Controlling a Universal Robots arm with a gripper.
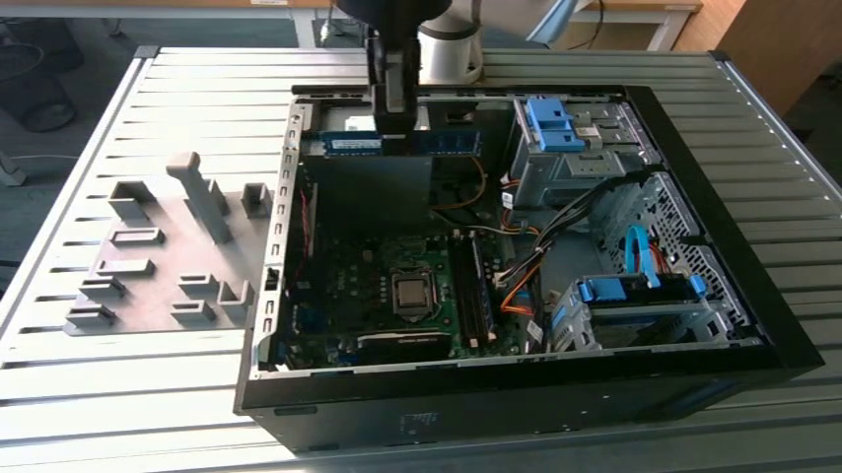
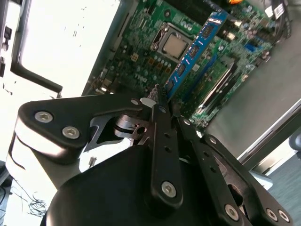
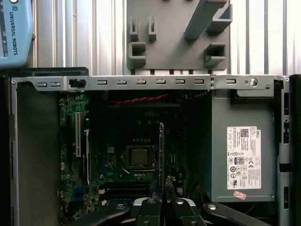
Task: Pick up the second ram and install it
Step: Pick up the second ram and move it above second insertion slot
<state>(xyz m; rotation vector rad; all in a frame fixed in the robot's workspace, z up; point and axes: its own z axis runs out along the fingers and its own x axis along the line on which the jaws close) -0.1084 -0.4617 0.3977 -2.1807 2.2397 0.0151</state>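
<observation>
Gripper (image 2: 162, 100), second ram (image 2: 197, 44) between jaws (over motherboard (image 2: 141, 42))

A slatted grey metal counter (image 1: 118, 394) spans the exterior view, and bright light catches its ribs towards 9 o'clock. Beyond it, dark grey floor (image 1: 93, 49) lies at 11 o'clock. A white-legged desk (image 1: 306, 20) stands at 12 and a wooden cabinet (image 1: 776, 44) at 1.

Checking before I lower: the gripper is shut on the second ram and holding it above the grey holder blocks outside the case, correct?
Not quite. The gripper is shut on the second ram, but it holds it above the motherboard inside the open case, not above the grey holder blocks. The second wrist view shows this.
</observation>
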